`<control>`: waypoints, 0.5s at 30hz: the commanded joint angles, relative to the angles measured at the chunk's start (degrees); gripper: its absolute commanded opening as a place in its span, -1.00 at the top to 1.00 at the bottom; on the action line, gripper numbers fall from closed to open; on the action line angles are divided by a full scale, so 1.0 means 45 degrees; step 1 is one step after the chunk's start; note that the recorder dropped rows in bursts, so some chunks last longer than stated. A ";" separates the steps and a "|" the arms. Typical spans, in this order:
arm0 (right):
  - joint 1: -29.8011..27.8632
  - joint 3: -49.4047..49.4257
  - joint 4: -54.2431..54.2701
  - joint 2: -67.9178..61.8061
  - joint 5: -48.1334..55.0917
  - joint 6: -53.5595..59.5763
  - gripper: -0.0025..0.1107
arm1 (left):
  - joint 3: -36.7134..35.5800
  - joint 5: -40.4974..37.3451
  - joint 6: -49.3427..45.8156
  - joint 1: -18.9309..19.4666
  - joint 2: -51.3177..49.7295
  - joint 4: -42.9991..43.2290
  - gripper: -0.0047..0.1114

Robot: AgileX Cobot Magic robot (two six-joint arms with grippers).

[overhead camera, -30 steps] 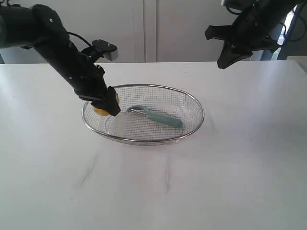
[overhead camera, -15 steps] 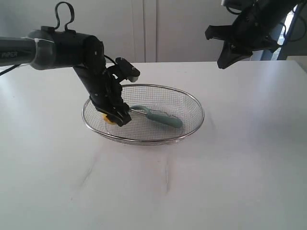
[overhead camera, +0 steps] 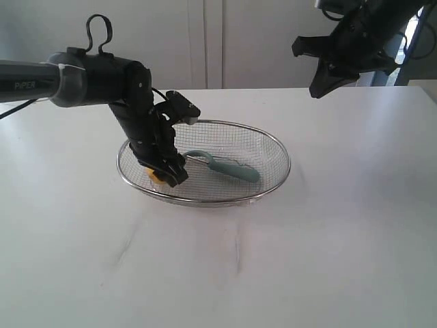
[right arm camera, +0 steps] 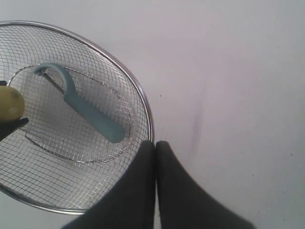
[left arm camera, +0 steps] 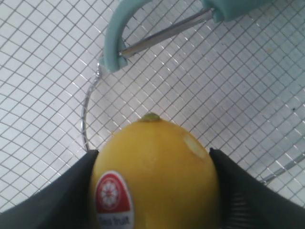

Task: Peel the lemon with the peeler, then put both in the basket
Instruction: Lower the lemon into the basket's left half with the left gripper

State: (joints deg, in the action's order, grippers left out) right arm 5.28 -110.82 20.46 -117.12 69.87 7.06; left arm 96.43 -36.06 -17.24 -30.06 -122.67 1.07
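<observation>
The yellow lemon [left arm camera: 157, 176] with a red sticker sits between the fingers of my left gripper [left arm camera: 152, 151], both pads touching its sides. In the exterior view that gripper [overhead camera: 168, 175] reaches down into the left end of the wire basket [overhead camera: 280, 147], and only a sliver of the lemon [overhead camera: 156, 175] shows. The teal peeler [overhead camera: 231, 168] lies on the mesh floor in the middle of the basket, its blade head [left arm camera: 119, 40] just beyond the lemon. My right gripper [overhead camera: 319, 89] hangs shut and empty high over the far right, its fingers [right arm camera: 143, 181] pressed together.
The basket [right arm camera: 139, 94] stands on a white table [overhead camera: 273, 273] with a white wall behind. The right arm's bulk hovers above the table's back right corner.
My left arm has swung round and lowered the lemon deeper into the basket's left end, closer to the peeler's head. The right arm has stayed still.
</observation>
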 commanded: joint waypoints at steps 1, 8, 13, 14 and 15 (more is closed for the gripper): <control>-0.0064 -0.0102 -0.0034 0.0147 0.0020 0.0038 0.96 | 0.0074 -0.0012 0.0111 -0.0088 0.0064 0.0009 0.92; -0.0064 -0.0102 -0.0034 0.0147 0.0020 0.0038 0.96 | 0.0074 -0.0007 0.0111 -0.0088 0.0064 0.0009 0.84; -0.0064 -0.0102 -0.0034 0.0147 0.0020 0.0038 0.96 | 0.0074 -0.0007 0.0084 -0.0088 0.0064 0.0009 0.45; -0.0064 -0.0102 -0.0034 0.0147 0.0020 0.0038 0.96 | 0.0074 -0.0007 0.0084 -0.0088 0.0064 0.0009 0.35; -0.0064 -0.0102 -0.0034 0.0147 0.0020 0.0038 0.96 | 0.0074 -0.0034 0.0084 -0.0088 0.0064 0.0009 0.26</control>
State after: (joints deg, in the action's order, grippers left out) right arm 5.28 -110.82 20.46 -117.12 69.87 7.06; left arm 96.43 -35.64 -17.24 -30.06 -122.67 1.15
